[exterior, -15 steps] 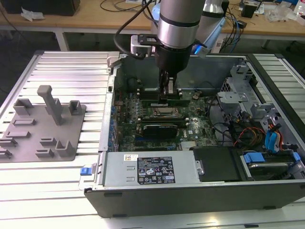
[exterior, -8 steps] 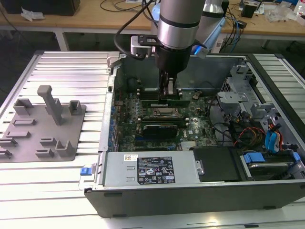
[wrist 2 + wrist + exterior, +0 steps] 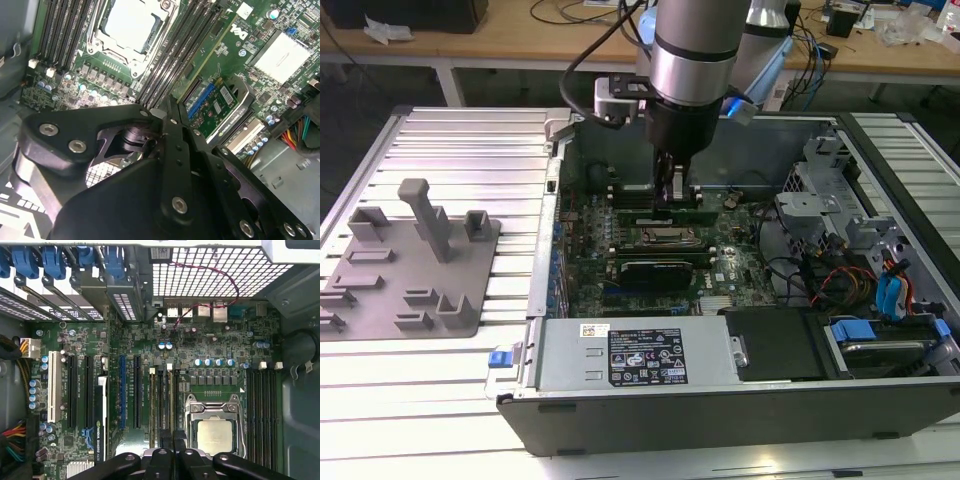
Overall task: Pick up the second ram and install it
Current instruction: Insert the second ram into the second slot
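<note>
Ribbed metal tabletop (image 3: 450,130) bears an open computer case (image 3: 720,410); inside, the hand (image 3: 672,190) shows fingers (image 3: 175,150) meeting, grip unclear.

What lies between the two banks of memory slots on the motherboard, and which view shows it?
The processor socket, framed in metal, lies between them, in the first wrist view.

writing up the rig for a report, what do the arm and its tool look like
The arm is a silver cylinder ending in a black collar, with a blue light glowing at its side. A pale grey box is bolted beside it, and black cables loop off behind. The tool is black, built of jointed bars with silver screw heads.
</note>
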Robot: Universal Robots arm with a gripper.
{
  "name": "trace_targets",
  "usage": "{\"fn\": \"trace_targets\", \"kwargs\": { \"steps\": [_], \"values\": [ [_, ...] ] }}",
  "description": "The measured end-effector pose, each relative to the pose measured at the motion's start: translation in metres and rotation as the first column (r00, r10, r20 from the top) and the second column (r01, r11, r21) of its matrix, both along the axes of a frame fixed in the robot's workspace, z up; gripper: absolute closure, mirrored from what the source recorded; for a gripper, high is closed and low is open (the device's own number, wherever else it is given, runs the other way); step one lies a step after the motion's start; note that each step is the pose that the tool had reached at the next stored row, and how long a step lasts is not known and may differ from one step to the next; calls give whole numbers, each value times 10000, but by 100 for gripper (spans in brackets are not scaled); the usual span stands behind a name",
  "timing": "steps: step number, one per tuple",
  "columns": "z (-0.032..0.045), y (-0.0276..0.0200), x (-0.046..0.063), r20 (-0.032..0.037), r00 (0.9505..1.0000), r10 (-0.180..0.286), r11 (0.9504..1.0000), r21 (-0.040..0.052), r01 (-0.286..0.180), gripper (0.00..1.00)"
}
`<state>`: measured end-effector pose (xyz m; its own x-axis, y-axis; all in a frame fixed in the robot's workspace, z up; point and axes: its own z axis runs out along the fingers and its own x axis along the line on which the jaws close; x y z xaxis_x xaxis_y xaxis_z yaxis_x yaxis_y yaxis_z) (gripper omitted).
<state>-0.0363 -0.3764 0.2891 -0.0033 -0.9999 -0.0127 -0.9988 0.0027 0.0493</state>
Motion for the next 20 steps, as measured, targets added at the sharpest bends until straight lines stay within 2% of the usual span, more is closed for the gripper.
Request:
{"fn": "trace_targets", "kwargs": {
  "steps": [5, 13, 20],
  "values": [
    [-36, 0, 5, 0, 10000, -2, 10000, 0, 2, 91],
    [-293, 1, 9, 0, 10000, 1, 10000, 0, -1, 91],
    [-382, 2, 9, 0, 10000, -32, 10000, 1, 32, 91]
  ]
}}
